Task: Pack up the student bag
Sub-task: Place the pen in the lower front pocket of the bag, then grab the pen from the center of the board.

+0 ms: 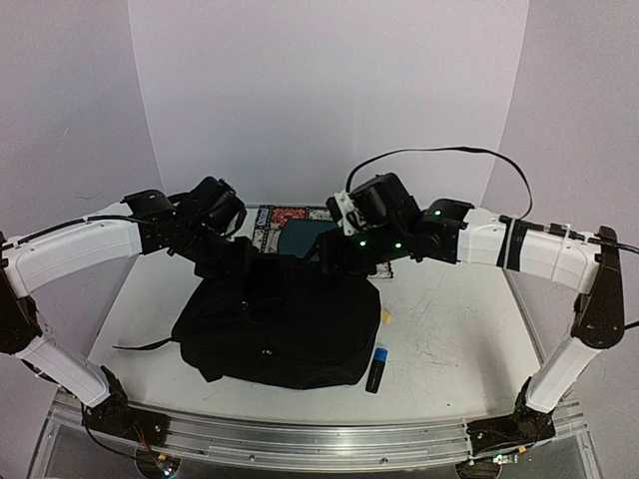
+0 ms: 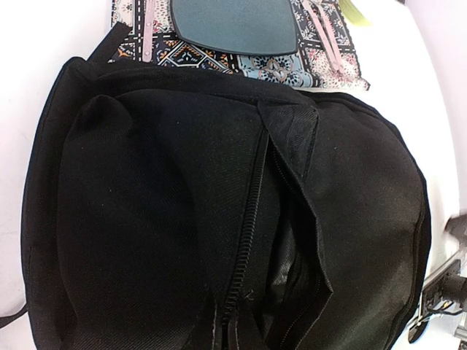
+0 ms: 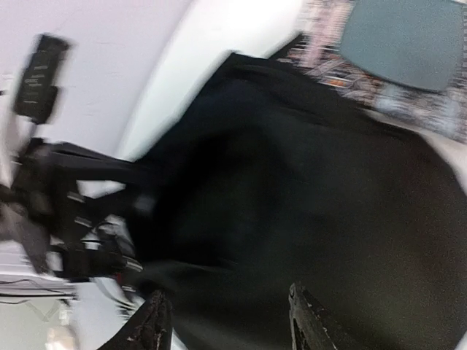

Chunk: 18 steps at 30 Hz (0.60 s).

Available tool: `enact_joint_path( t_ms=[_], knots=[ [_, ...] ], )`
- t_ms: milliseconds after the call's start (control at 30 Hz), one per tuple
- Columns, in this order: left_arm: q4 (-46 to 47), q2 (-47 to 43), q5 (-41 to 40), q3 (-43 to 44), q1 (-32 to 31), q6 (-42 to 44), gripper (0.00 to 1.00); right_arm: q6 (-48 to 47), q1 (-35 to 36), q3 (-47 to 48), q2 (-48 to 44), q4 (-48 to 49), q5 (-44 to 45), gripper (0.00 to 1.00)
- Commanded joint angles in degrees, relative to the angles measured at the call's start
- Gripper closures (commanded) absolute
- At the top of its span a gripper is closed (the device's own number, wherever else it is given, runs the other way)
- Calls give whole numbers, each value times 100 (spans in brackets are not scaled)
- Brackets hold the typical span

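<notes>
Student bag (image 1: pixel 280 324): black, zipper (image 2: pixel 252 219) open, lying on scuffed white table (image 1: pixel 449 319). Left gripper (image 1: pixel 235 261) pinches its fabric; right gripper (image 3: pixel 230 324) fingers spread just above it. Beyond fingertips: patterned cloth (image 2: pixel 182 55), teal pad (image 2: pixel 233 25). Pale walls (image 1: pixel 319 100) around.

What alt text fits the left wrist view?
A black backpack fills most of the frame, lying on a white table, its zipper open down the middle with a dark gap beside it. Past its far edge lies a patterned cloth with a flat dark teal pad on top of it.
</notes>
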Motion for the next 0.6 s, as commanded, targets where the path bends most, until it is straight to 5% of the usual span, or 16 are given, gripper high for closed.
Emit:
enact_joint_path(
  t_ms=[0, 267, 567],
  knots=[
    [179, -335, -174, 13, 169, 139, 100, -807, -466, -516, -392, -1018, 618, 42],
    [-67, -427, -176, 59, 269, 229, 100, -1431, -1197, -1062, -424, -1522, 1446, 39],
    [-340, -521, -203, 111, 371, 285, 100, -2052, -1341, -466, 919, -1549, 1618, 40]
  ],
)
